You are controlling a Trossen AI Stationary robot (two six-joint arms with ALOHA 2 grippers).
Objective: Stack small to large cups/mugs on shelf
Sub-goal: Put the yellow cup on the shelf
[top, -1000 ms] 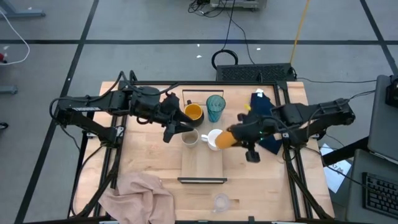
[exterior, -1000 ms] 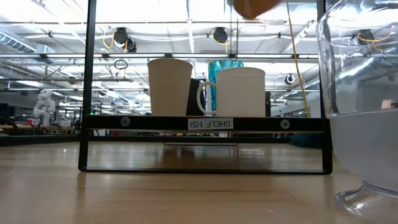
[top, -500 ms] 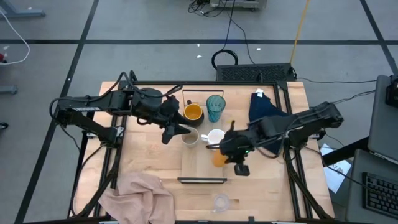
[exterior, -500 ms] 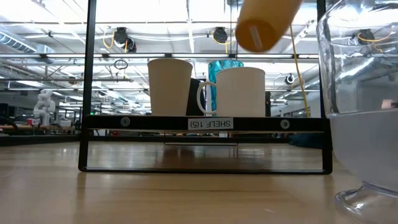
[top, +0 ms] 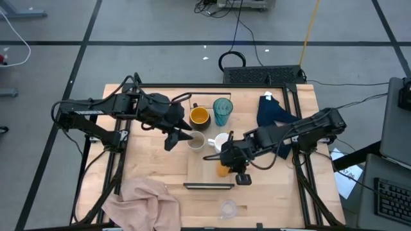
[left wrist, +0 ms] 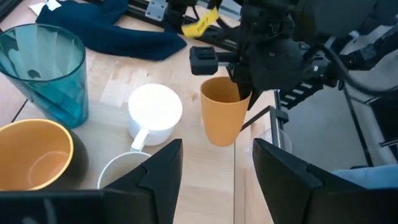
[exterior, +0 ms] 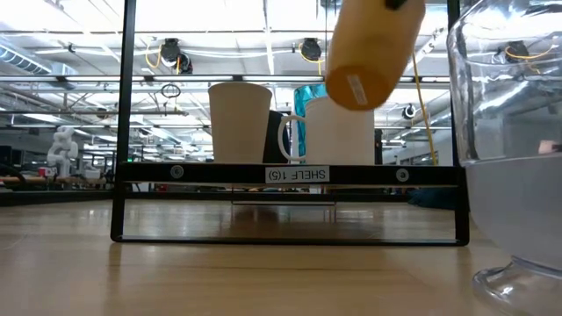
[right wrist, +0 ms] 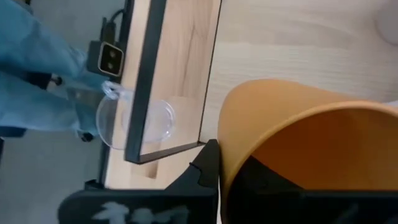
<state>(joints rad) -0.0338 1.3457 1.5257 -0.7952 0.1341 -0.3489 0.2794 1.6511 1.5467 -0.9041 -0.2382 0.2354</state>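
Right fingers [left wrist: 245, 93] clamped on orange cup [left wrist: 222, 118], raised above shelf [top: 204, 172]; left fingers [left wrist: 168, 171] parted, empty, near beige cup [top: 196, 141].

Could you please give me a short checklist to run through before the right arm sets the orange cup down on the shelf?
1. Grip: right gripper shut on the orange cup, one finger inside the rim. Ok.
2. Cup clear of the board: it hangs in the air above the shelf in the low view. Ok.
3. Landing spot: bare shelf board in front of the white mug. Ok.
4. Cup upright: tilted in the low view. Not ok.
5. Left gripper out of the way: open, near the beige cup. Ok.
6. Clear glass off the shelf, ahead of it. Ok.
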